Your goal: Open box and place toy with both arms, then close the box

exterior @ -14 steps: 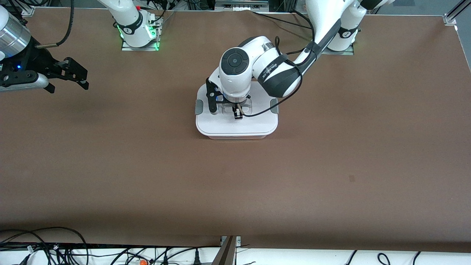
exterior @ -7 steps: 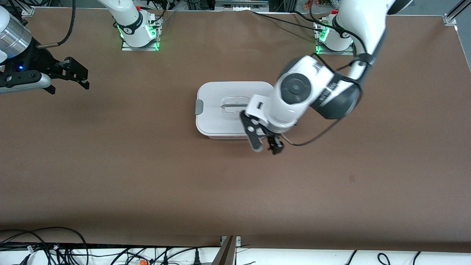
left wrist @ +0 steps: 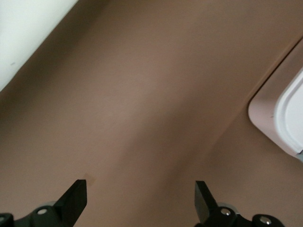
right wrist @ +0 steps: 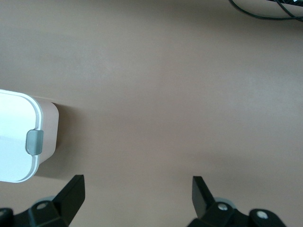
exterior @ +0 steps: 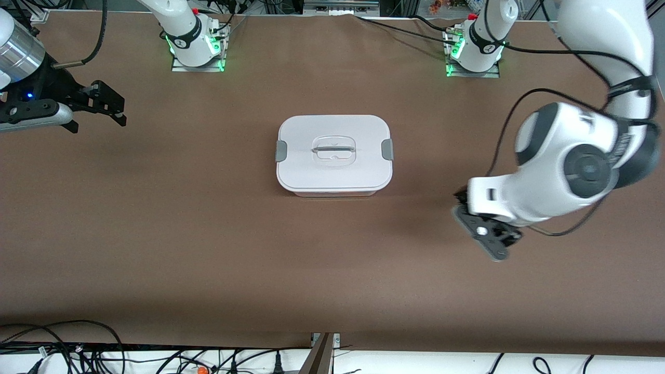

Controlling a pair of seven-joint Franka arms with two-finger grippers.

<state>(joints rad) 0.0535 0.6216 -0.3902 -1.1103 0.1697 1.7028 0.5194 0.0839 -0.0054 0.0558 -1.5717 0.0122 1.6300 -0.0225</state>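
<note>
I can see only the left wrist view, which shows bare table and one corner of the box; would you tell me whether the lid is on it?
Observer: Yes, the white lid sits flat on the box, with a grey clip at each end.
Operator: Thank you. Where is my left gripper relative to it?
Observer: The left gripper is over bare table toward the left arm's end, clear of the box.
Operator: And the right arm?
Observer: The right gripper waits at the right arm's end of the table, fingers open, holding nothing.
</note>
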